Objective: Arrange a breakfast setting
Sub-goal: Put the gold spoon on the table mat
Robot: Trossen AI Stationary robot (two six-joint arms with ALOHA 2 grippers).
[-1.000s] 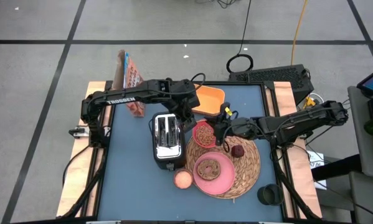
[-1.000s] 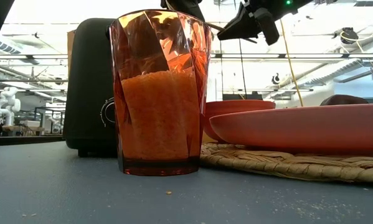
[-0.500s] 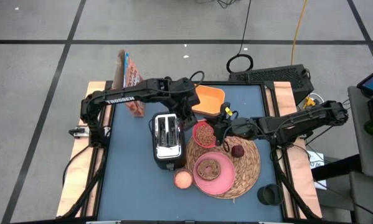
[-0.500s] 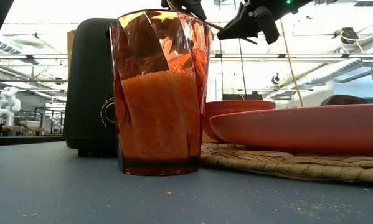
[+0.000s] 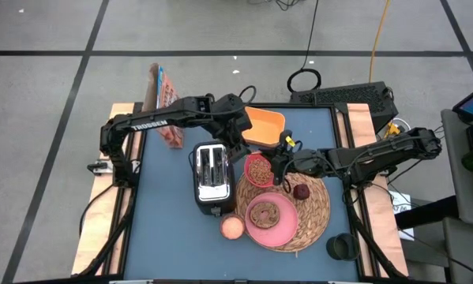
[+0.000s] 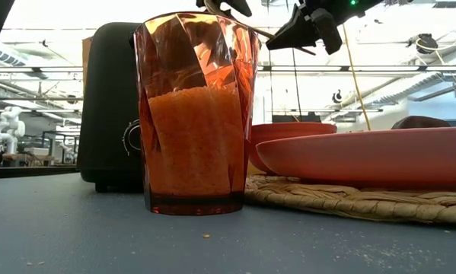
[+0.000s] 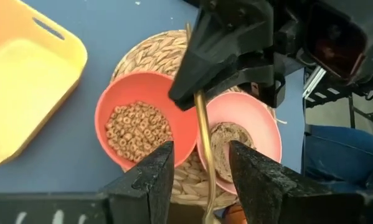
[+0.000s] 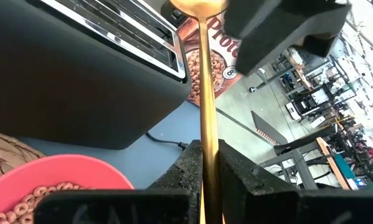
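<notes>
A round woven placemat (image 5: 317,207) carries a pink plate (image 5: 283,229) with ring-shaped bread (image 5: 264,211), a pink bowl (image 5: 259,169) of cereal rings and a dark-red fruit (image 5: 301,191). A gold spoon (image 7: 202,143) hangs in the air above the bowl. My right gripper (image 8: 206,149) is shut on it. My left gripper (image 7: 202,162) stands open, one finger on each side of the spoon's bowl end, and I see no touch. In the high view my left gripper (image 5: 240,142) is over the toaster's far corner and my right gripper (image 5: 277,162) is beside the bowl. My right gripper pinches the spoon's thin handle (image 8: 207,134) between its two fingers; the handle's tip (image 7: 188,30) sticks out behind them. The fingers come about level from the table's right, and the spoon runs on ahead of them. The spoon is lifted clear, its bowl end (image 8: 198,5) toward my left gripper.
A black toaster (image 5: 212,177) stands left of the placemat, with a glass of orange drink (image 5: 232,227) in front of it. A yellow tray (image 5: 264,126) and a cereal box (image 5: 167,106) are at the far side. A black cup (image 5: 341,247) sits near right.
My left gripper's fingers have parted from the spoon's bowl end and let it go. The spoon stays still in my right gripper, lifted over the bowl.
</notes>
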